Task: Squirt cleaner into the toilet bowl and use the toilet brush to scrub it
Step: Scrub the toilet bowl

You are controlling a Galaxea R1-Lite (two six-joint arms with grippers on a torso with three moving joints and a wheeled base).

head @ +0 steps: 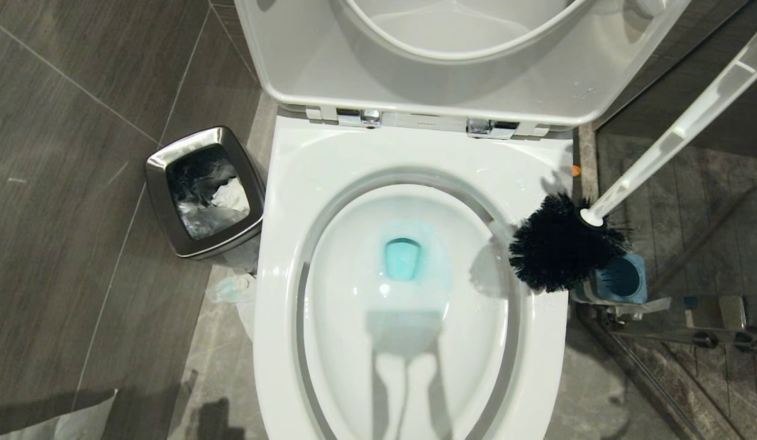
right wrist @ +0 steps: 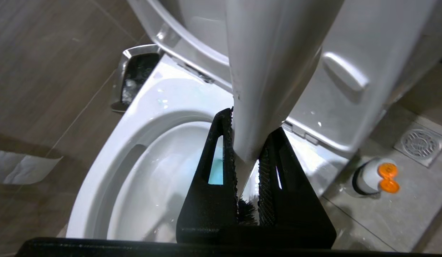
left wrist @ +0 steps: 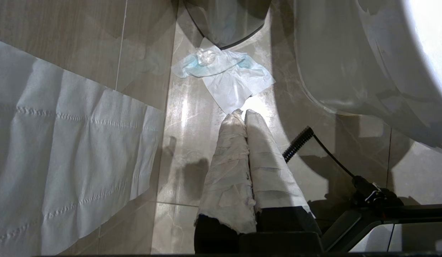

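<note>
The white toilet bowl (head: 280,256) stands with its seat and lid up, and turquoise cleaner (head: 403,259) tints the water at its drain. The toilet brush (head: 564,243) hangs in the air over the bowl's right rim, black bristles down, its whitish handle (head: 677,131) slanting up to the right out of view. My right gripper (right wrist: 250,134) is shut on that handle (right wrist: 263,71), with the bowl (right wrist: 110,171) below. The blue-topped holder (head: 622,280) sits on the floor just right of the bowl. My left gripper (left wrist: 241,114) is parked low by the floor, paper-wrapped fingers pressed together, empty.
A square steel waste bin (head: 202,190) stands left of the toilet. Tissue sheets lie on the floor (left wrist: 74,157), with a crumpled piece (left wrist: 224,76) by the bin's base. A white bottle with an orange cap (right wrist: 376,175) and a floor drain (right wrist: 420,144) are to the toilet's right.
</note>
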